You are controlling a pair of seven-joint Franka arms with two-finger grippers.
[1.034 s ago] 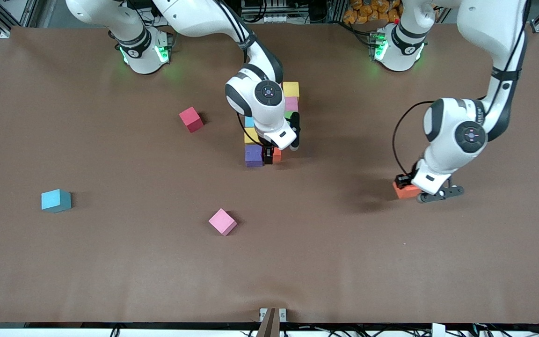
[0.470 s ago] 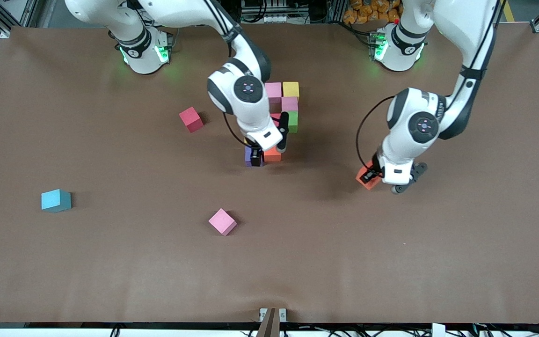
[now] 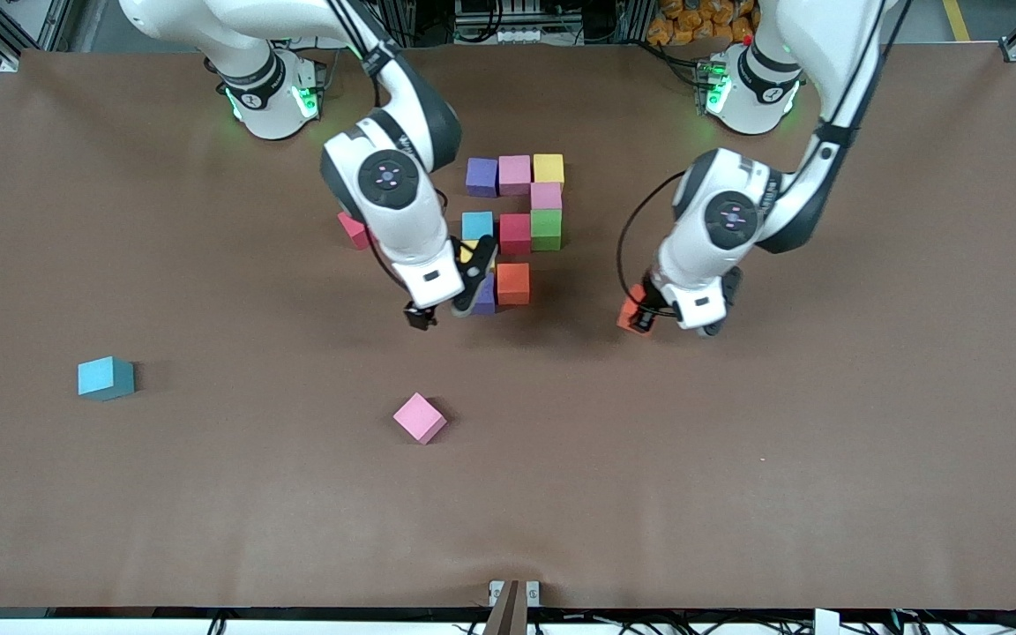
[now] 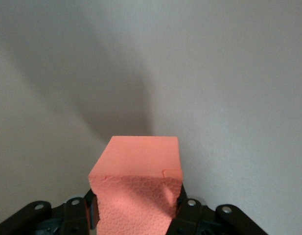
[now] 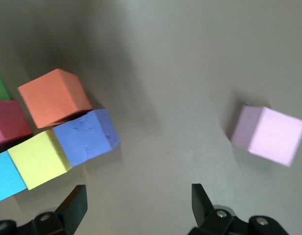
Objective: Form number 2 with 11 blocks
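Blocks [image 3: 515,225] sit mid-counter as an unfinished 2, so I hold my left hand [image 3: 642,317] clamped on an orange block [image 3: 628,314] off the figure's 4 o'clock, ready to add, while my right hand [image 3: 439,309] hangs empty and spread at its 7 o'clock.
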